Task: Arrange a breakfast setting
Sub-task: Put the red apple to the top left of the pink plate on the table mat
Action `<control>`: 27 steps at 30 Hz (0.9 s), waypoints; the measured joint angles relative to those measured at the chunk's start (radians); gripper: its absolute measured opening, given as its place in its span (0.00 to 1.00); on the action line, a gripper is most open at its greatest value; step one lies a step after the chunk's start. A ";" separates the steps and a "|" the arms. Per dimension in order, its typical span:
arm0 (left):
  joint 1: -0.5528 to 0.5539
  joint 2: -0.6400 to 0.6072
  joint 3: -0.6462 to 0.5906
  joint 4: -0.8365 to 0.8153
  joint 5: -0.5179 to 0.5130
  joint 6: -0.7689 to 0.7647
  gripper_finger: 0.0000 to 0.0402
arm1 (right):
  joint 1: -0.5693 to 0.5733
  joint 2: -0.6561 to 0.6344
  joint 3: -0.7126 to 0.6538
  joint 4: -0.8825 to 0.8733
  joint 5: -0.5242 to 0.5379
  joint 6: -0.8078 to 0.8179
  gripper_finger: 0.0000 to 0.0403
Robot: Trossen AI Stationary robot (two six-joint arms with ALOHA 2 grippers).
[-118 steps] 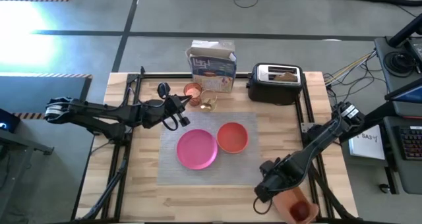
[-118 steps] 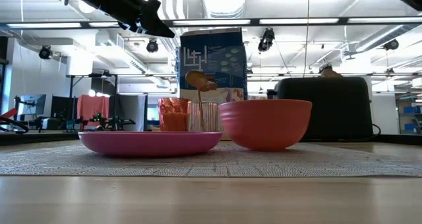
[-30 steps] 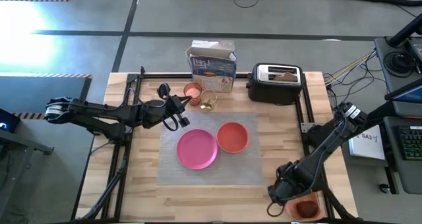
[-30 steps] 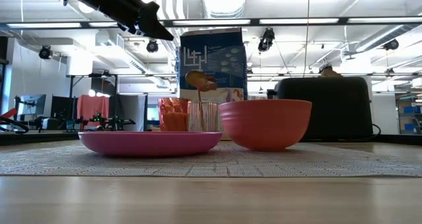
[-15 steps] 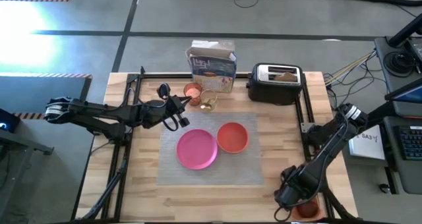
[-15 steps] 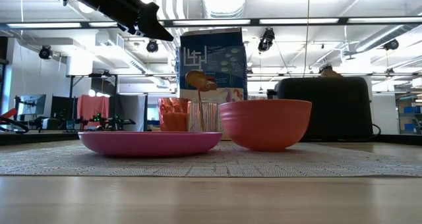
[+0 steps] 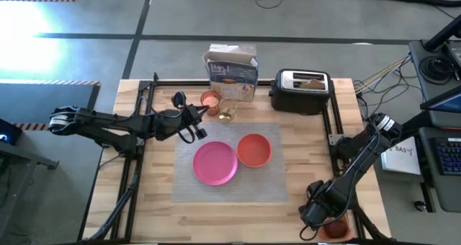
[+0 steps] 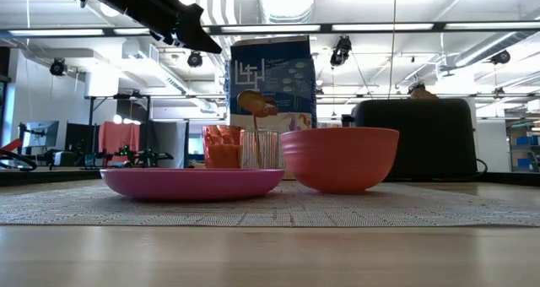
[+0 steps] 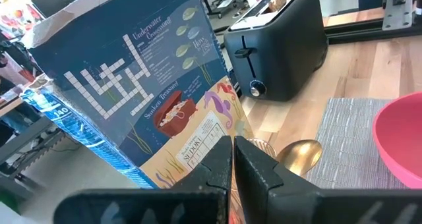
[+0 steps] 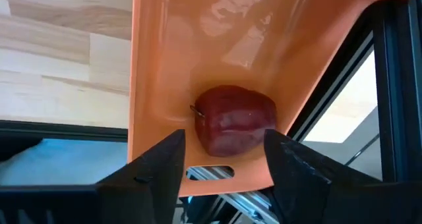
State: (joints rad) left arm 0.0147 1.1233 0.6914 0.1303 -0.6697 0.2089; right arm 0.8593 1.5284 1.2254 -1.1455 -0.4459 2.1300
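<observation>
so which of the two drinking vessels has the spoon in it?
The clear glass, right of the small translucent orange cup in the low view. The gold spoon stands in it; the cup holds none.

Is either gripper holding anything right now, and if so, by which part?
Nothing is held. The right gripper is open, its fingers either side of the red apple in the orange tray, not closed on it. The left gripper is shut and empty.

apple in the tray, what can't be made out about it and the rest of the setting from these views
- Apple: high view, just beside the right pincer; whether the fingers touch it cannot be told.
- Tray: cut off by the high view's bottom edge.
- Toast: high view, mostly sunk in the toaster.
- Spoon: low view, handle hidden behind the glass.
</observation>
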 joint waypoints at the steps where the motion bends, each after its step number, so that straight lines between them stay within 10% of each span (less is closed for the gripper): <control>1: 0.000 0.000 0.000 0.000 0.000 0.000 0.00 | 0.000 0.000 0.000 0.001 0.000 -0.007 0.52; 27: 0.000 0.000 0.000 -0.006 0.000 0.000 0.00 | 0.017 0.224 -0.003 0.130 -0.271 -0.363 0.69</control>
State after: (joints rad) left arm 0.0147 1.1233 0.6914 0.1238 -0.6697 0.2085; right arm 0.8762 1.7524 1.2221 -1.0153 -0.7165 1.7670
